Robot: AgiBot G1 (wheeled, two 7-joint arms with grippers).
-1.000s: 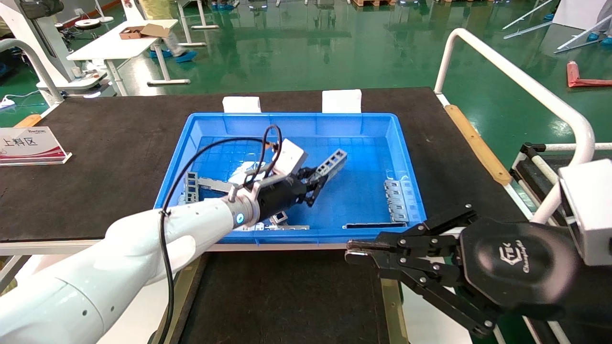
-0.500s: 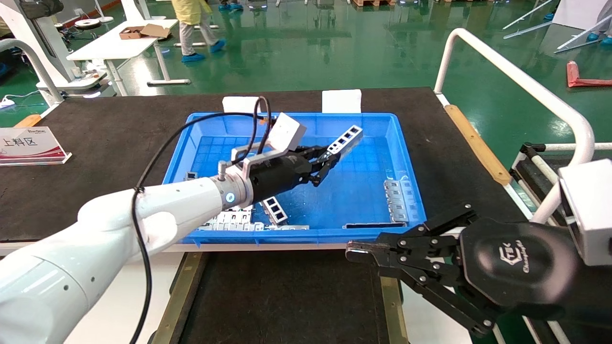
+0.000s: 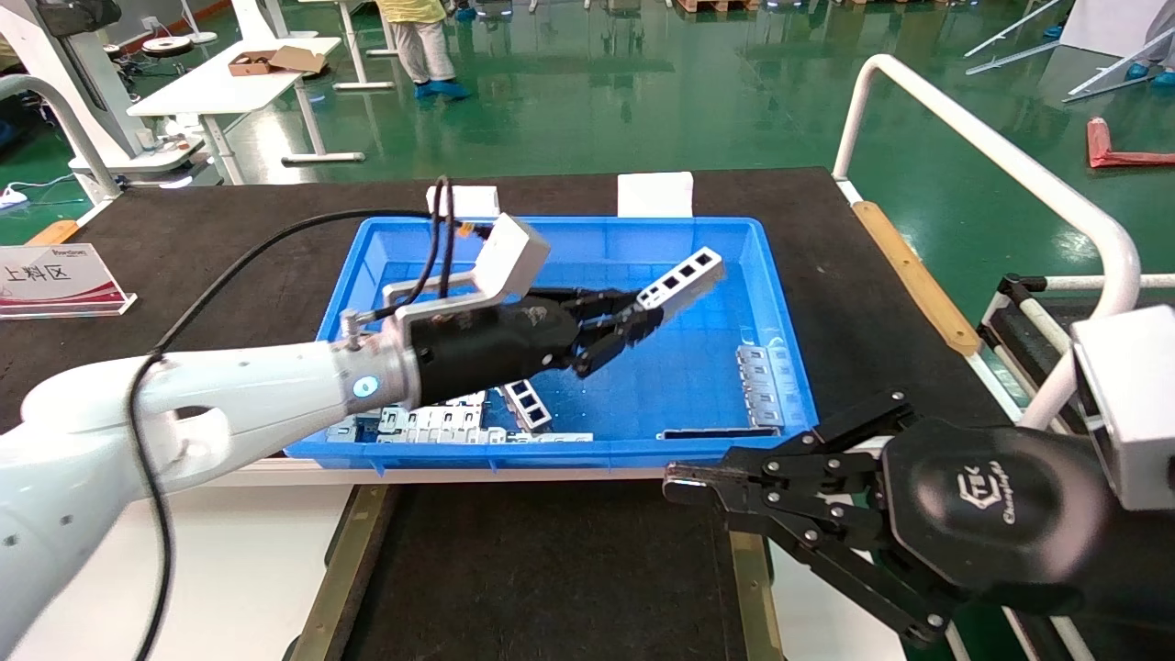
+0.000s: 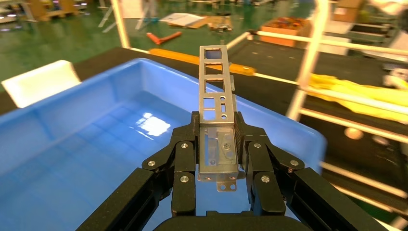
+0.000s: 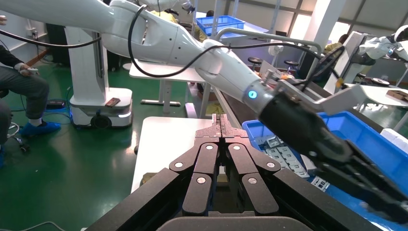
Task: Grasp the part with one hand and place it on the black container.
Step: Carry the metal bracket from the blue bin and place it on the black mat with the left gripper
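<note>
My left gripper (image 3: 633, 323) is shut on the part (image 3: 681, 278), a slim silver-grey channel strip with a row of rectangular windows. It holds the part in the air above the blue bin (image 3: 789, 349), pointing to the far right. In the left wrist view the part (image 4: 215, 82) stands clamped between the two black fingers (image 4: 185, 159). The black container (image 3: 551, 569), with its matte black floor and an olive-brass rail (image 3: 341, 569), lies at the near edge below the bin. My right gripper (image 3: 672, 484) is shut and empty, parked over the container's right side.
Several more grey metal parts (image 3: 441, 424) lie in the blue bin's near left corner, and flat plates (image 3: 760, 381) lie at its right wall. A white sign (image 3: 55, 280) stands at the far left. A white rail (image 3: 991, 147) runs along the right.
My left gripper has lifted the part out of the bin and carried it up and to the right. The right arm has not moved.
</note>
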